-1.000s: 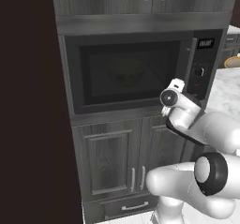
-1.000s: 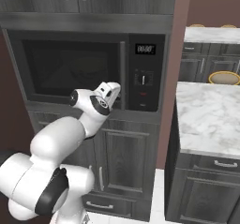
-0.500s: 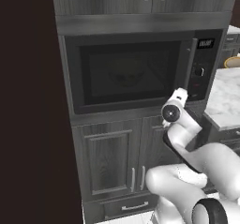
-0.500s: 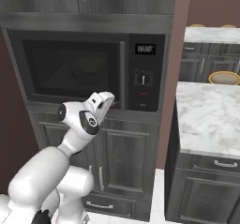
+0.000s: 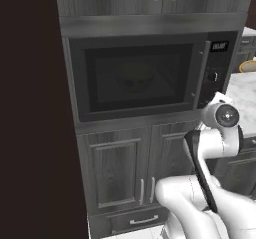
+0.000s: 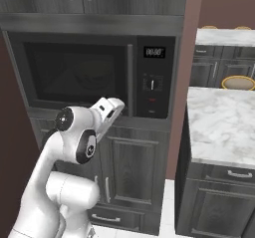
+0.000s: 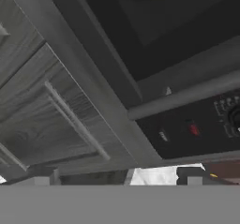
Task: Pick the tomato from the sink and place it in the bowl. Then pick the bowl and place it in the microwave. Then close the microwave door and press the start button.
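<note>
Dark-glass microwave door (image 5: 142, 78) sits shut, bar handle (image 6: 130, 79) upright; end effector (image 7: 117, 174) fingers spread, empty.

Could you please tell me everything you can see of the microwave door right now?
The microwave door is shut, flush with the grey-steel front between cabinet doors above and below. It is a wide dark-glass pane in a grey frame; through the glass a patterned bowl shows faintly inside. A long vertical grey bar handle runs down its right edge, next to the black control panel. Nothing touches the door; the gripper hangs in front, below the handle.
</note>
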{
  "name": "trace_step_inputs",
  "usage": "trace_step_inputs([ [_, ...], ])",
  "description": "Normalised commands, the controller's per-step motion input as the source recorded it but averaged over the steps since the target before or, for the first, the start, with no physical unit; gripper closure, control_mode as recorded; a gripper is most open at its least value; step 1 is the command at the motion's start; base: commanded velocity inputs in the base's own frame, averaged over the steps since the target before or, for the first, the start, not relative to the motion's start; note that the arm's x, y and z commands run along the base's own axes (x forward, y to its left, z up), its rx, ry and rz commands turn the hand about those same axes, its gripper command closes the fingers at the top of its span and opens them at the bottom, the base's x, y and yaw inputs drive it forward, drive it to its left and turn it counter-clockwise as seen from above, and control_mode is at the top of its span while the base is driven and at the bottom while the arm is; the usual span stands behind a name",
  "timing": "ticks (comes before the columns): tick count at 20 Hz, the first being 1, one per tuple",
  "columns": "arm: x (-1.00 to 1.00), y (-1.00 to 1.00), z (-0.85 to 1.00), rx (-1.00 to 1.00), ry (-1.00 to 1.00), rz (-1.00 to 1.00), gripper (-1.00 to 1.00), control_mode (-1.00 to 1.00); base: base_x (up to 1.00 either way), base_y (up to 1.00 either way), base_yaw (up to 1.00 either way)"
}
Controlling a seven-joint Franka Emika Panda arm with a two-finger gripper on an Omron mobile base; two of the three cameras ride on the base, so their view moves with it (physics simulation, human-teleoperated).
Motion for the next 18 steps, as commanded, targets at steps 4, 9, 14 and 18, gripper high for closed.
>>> trace_step_inputs([
  [4,-0.99,-0.97,-0.13,0.21,0.08,0.29,-1.0,-1.0,0.0,0.0,0.0],
  [9,-0.29,-1.0,-0.41,0.09,-0.01,0.37,-1.0,-1.0,0.0,0.0,0.0],
  [14,0.3,-0.28,-0.57,-0.04,-0.23,0.45,-1.0,-1.0,0.0,0.0,0.0],
  [18,0.6,0.04,-0.07,-0.1,-0.38,0.31,-1.0,-1.0,0.0,0.0,0.0],
])
